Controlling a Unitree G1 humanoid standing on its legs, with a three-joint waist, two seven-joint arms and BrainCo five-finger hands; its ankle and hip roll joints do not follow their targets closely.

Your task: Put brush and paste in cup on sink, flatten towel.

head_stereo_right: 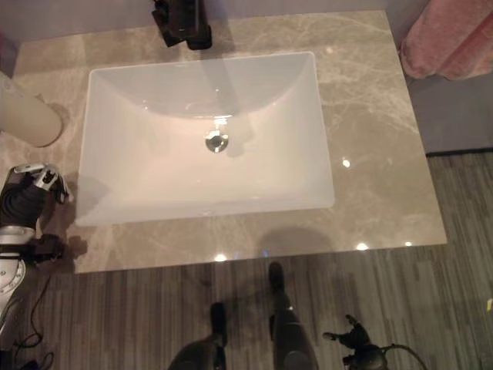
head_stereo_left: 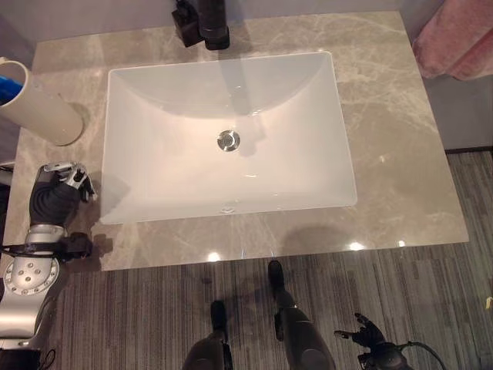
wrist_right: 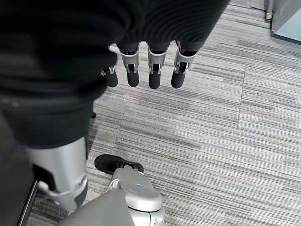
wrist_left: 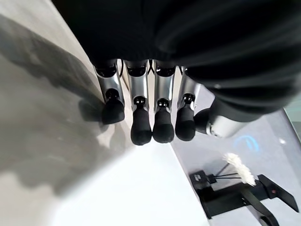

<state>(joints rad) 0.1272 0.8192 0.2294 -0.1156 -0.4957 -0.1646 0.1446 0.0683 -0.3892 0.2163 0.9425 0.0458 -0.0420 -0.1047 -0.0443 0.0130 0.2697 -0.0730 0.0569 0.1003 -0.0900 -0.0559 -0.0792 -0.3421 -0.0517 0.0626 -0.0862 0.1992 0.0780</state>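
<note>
**Left hand at the table's edge, right hand low over the floor**

Your left hand (head_stereo_left: pixel 62 183) sits at 9 o'clock of the sink (head_stereo_left: pixel 227 200), over the marble table (head_stereo_left: pixel 400 193). Its fingers (wrist_left: pixel 141 127) are curled shut and close together, holding nothing. Your right hand (head_stereo_left: pixel 368 336) hangs at 5 o'clock over the striped floor (wrist_right: pixel 225 141), its fingers (wrist_right: pixel 155 77) relaxed and empty. The cup (head_stereo_left: pixel 42 104) stands at 10 o'clock on the table, something blue showing inside it; you cannot tell what. The pink towel (head_stereo_left: pixel 454 38) lies bunched at 2 o'clock, past the table's corner. A dark faucet (head_stereo_left: pixel 212 23) stands at 12 o'clock.
</note>
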